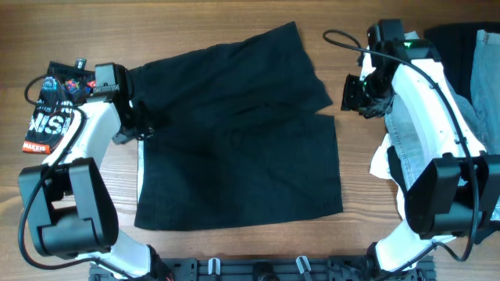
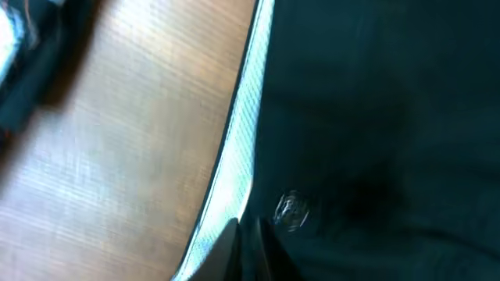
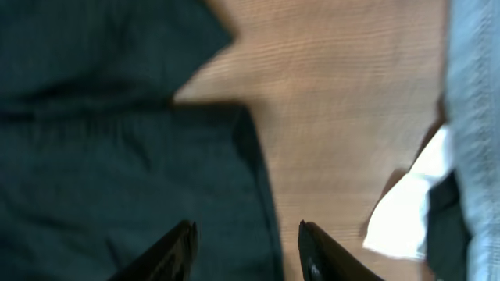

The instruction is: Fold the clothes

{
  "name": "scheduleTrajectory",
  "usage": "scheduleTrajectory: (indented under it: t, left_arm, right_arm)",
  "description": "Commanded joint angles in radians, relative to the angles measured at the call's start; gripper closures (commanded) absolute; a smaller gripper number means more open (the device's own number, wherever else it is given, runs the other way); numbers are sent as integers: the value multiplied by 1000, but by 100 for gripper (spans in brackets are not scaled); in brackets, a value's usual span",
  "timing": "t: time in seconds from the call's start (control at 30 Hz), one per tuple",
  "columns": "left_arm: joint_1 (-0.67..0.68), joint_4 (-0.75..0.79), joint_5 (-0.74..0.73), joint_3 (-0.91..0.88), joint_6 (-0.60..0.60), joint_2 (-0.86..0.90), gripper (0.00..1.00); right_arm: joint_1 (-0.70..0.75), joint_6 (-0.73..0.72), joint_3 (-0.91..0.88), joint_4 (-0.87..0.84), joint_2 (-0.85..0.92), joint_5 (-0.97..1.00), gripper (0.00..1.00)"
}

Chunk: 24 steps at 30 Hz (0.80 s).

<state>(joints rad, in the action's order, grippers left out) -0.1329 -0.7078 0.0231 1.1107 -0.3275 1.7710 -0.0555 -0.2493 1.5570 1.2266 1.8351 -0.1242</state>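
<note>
The black shorts (image 1: 234, 148) lie spread flat in the middle of the wooden table, with a strip of whitish mesh lining (image 1: 141, 168) showing along their left edge. My left gripper (image 1: 131, 129) is at that left edge. In the left wrist view its fingers (image 2: 248, 238) are closed together on the shorts' edge (image 2: 367, 117), beside the lining (image 2: 238, 148). My right gripper (image 1: 353, 94) is open and empty just off the shorts' right side. In the right wrist view its fingers (image 3: 246, 230) straddle the shorts' right edge (image 3: 117, 156).
Light-blue denim (image 1: 406, 129) lies under my right arm and shows in the right wrist view (image 3: 473, 94). A white cloth (image 1: 383, 165) lies beside it. Another dark garment (image 1: 449, 47) sits at the back right. A printed black package (image 1: 51, 109) lies at the far left.
</note>
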Motion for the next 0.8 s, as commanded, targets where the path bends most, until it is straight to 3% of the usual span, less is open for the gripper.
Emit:
scheduleTrajectory:
  t: [0.0,0.17,0.27,0.37,0.4,0.5,0.53,0.77]
  left_arm:
    - [15,-91,-34,3,5,-11,96]
    - [70,-211,-33,-2,-26,-7,92]
    - [86,-179,-33,-50,-30,-7,83]
    - [85,-108,-29,-128,-49,-7,82]
    - [85,-92,-30,-143,-52,-7,82]
    - [85,8,-30,-209,-56,-7,82]
    - [85,46,-30,-227,-56,-7,83]
    - [85,386,-29,-236,-55,-7,89]
  right_arm:
    - [-24,53,-53,13,2,-107,53]
    - [-66,14,-306,-157,2,-113,51]
    - [-66,-17,-444,-338,2,-114,43]
    - [-66,-16,-532,-477,2,-114,41]
    - [-66,-16,-551,-519,4,-114,42]
    - [-66,-21,-588,-591,7,-113,68]
    - [-66,-40,-595,-616,7,-101,71]
    - [-65,-175,-596,-946,7,-53,72]
